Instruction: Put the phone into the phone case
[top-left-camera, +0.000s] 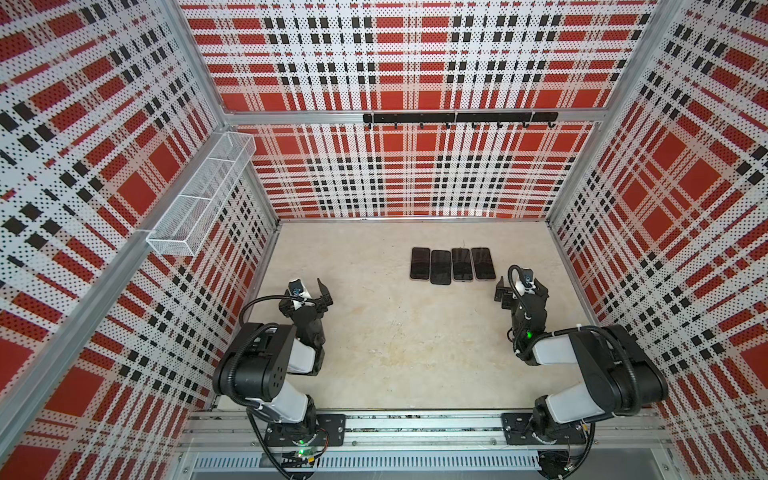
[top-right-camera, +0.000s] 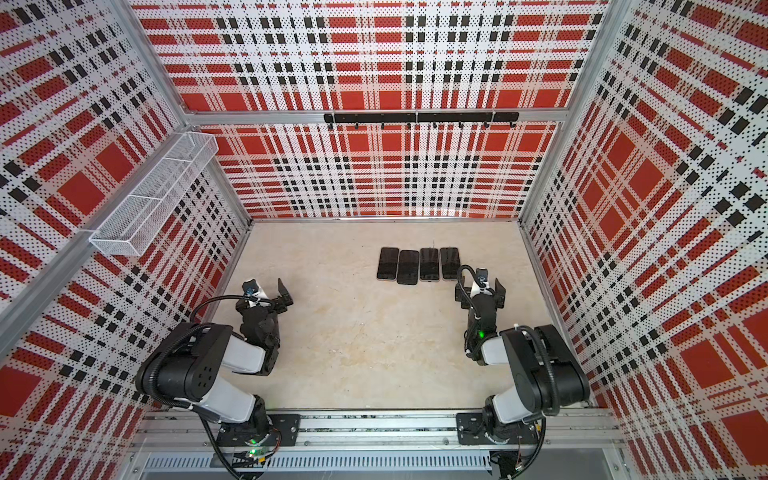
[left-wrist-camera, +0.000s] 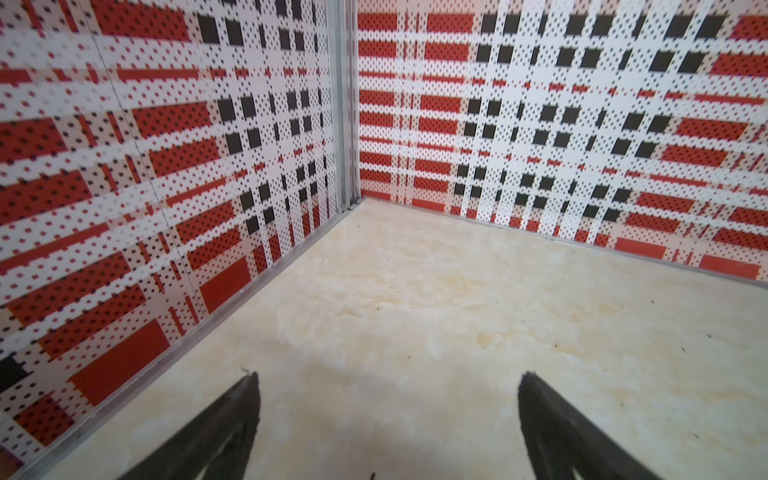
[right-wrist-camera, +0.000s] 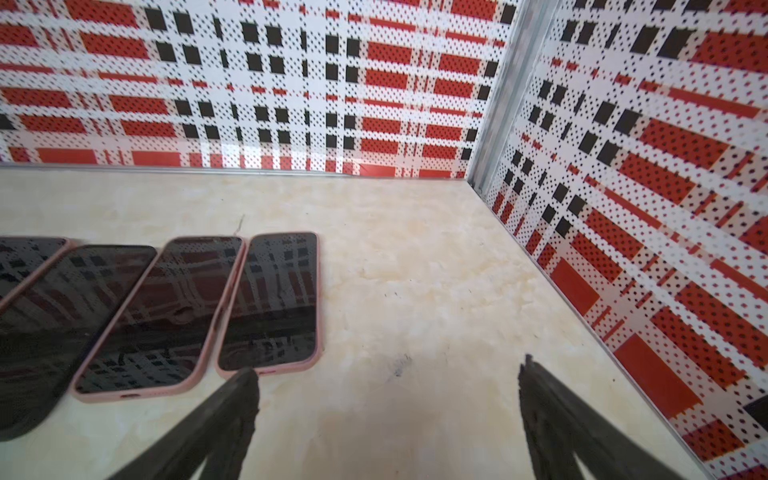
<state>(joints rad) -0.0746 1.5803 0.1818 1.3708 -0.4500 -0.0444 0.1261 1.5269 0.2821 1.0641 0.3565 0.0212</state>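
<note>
Phones (top-left-camera: 461, 264) lie just ahead of right gripper (right-wrist-camera: 387, 365), long axes along its fingers; left gripper (left-wrist-camera: 388, 376) well apart; both jaws released, empty

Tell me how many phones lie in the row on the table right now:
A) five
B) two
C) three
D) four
D: in a top view the row of phones on the table counts four, side by side with dark screens up.
</note>
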